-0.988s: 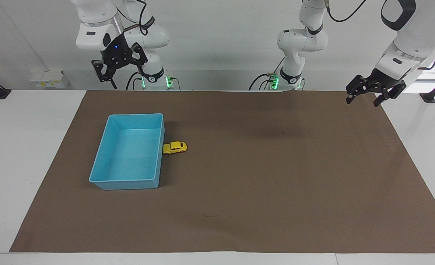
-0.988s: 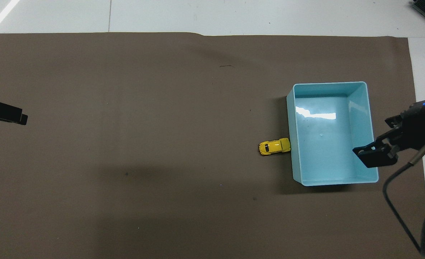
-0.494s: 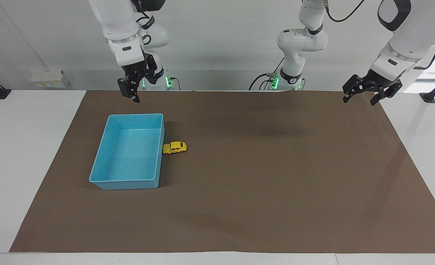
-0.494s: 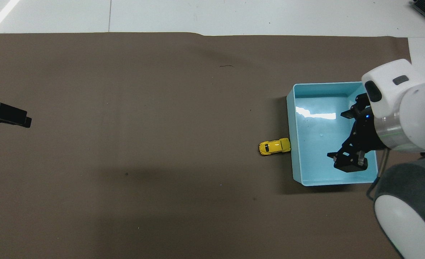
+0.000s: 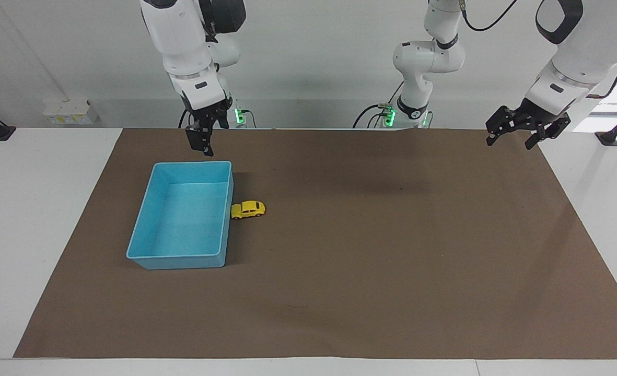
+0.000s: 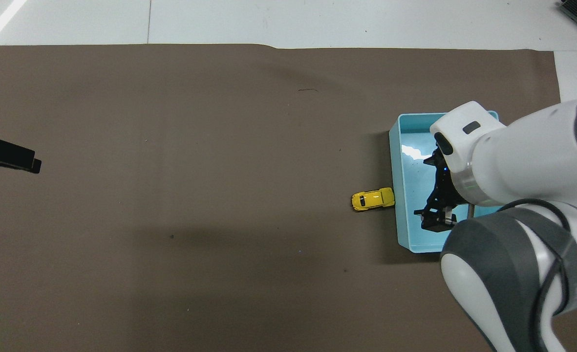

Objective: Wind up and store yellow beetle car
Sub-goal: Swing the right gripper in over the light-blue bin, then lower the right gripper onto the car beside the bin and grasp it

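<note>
Both sets of fingers open, empty

Tiny yellow beetle car (image 5: 248, 209) touches the light-blue plastic bin (image 5: 151, 255) on the brown mat; my right gripper (image 5: 202, 147) is above the bin, my left gripper (image 5: 517, 137) waits over the mat's corner

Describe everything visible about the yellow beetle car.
The yellow beetle car is a tiny toy with a glossy, rounded bright yellow body, dark windows and small black wheels. It stands upright on its wheels on the brown mat, beside the light-blue bin, with one end against or almost against the bin's long wall. No gripper touches it.
</note>
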You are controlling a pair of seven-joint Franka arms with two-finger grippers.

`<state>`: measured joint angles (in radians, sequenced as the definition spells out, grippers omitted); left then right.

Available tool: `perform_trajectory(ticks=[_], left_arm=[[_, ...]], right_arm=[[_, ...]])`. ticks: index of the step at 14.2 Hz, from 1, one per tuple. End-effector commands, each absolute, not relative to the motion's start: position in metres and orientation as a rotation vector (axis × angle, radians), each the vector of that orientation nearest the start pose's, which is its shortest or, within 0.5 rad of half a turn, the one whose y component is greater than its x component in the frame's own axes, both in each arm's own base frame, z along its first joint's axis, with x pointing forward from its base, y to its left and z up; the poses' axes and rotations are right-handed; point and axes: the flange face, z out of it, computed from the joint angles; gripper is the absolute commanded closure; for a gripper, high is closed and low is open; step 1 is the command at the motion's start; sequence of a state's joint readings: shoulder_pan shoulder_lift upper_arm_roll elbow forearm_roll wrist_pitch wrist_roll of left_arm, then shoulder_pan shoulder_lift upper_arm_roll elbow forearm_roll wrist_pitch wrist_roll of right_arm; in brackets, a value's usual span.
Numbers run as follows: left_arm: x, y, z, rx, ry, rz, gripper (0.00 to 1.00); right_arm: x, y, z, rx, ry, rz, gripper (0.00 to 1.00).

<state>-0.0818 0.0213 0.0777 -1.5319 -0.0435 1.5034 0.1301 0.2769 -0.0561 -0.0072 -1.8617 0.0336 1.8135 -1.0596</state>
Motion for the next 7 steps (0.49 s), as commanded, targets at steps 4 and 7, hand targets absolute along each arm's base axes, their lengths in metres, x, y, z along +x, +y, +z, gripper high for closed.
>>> perform_trajectory(ticks=[4,7], left_arm=[[0.551,-0.003,0.629,-3.165,0.190,0.085,0.00],[0.551,-0.003,0.630,-3.165,0.190,0.082,0.00]], right_arm=[[0.532,0.147,0.456,-2.299,-2.092,0.005,0.00],[0.529,0.145,0.426,-2.297,-2.120,0.014,0.00]])
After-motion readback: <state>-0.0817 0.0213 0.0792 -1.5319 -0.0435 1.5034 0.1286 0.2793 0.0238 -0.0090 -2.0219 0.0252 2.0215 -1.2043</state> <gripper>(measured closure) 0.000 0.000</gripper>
